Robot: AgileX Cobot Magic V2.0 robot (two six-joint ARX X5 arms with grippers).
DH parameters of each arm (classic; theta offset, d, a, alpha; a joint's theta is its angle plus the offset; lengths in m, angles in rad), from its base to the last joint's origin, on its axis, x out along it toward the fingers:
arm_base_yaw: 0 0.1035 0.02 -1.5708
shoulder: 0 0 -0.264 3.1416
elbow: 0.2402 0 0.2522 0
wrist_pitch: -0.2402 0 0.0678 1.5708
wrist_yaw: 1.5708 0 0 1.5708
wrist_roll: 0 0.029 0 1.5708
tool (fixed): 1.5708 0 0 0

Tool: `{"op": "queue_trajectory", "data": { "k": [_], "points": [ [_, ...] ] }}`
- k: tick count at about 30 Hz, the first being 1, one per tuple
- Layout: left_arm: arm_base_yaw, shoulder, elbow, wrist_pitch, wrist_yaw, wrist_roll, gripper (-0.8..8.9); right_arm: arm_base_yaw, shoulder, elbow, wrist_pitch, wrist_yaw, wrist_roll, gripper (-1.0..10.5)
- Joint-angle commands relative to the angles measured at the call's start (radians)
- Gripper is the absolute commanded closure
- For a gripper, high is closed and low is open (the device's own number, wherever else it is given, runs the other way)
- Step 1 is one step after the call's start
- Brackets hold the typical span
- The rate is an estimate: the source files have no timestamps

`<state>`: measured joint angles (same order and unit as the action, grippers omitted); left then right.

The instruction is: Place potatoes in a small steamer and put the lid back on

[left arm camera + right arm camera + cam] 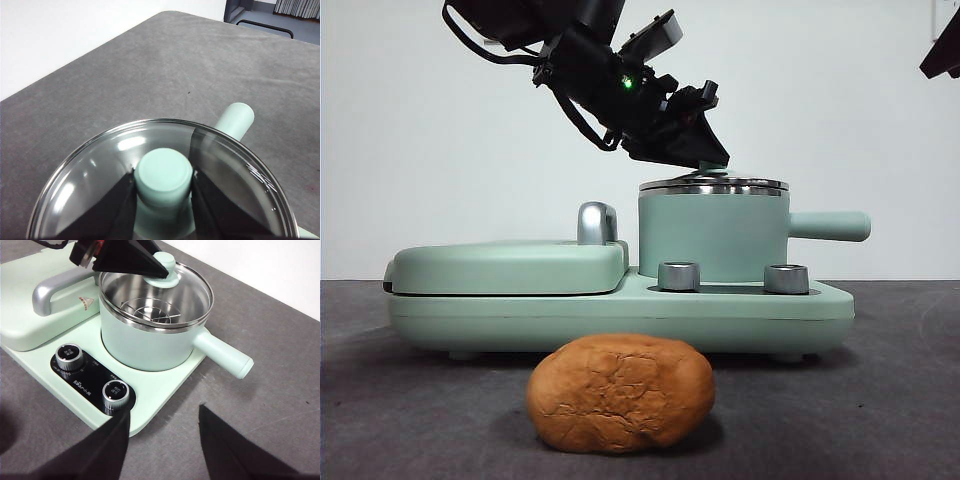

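Left hand [163, 187] down on top of the small steamer [712, 240], black jaws pinched tight on either side of the mint-green knob [164, 175] of the glass lid [100, 170]. Lid sitting flat on the steel rim in the front view, arm coming in big and dark from about 11 o'clock. Wire rack [147, 310] visible through the glass inside the pot. Steamer parked on the mint-green cooker base [740, 310], straight side handle [828, 226] pointing off to 3 o'clock, two chrome dials [679, 276] right below it. Flat griddle cover [510, 265] with its chrome handle [597, 222] off at 9 o'clock from the pot.

Bread roll [620, 392] out on the grey surface [880, 400], at 6 o'clock from the cooker in the front view, nothing touching it.

Right hand [162, 432] parked above the surface near the dials, jaws partly open, nothing between them.
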<state>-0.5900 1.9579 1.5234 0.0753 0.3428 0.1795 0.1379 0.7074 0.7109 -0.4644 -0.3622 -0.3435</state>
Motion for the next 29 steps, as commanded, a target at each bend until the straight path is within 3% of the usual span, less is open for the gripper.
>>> {"op": "queue_trajectory", "data": {
  "k": [1,17,29],
  "points": [
    [-0.008,0.025,0.026,0.027,-0.007,-0.008,8.07,0.005,0.003,0.019,0.006,0.004,-0.004,7.3],
    [-0.008,0.004,0.041,0.072,-0.006,-0.01,8.07,0.005,0.003,0.019,0.006,0.004,-0.003,7.3],
    [-0.006,-0.117,0.041,0.025,-0.006,-0.01,8.07,0.005,0.003,0.019,0.005,0.003,0.004,7.3]
  ]
}}
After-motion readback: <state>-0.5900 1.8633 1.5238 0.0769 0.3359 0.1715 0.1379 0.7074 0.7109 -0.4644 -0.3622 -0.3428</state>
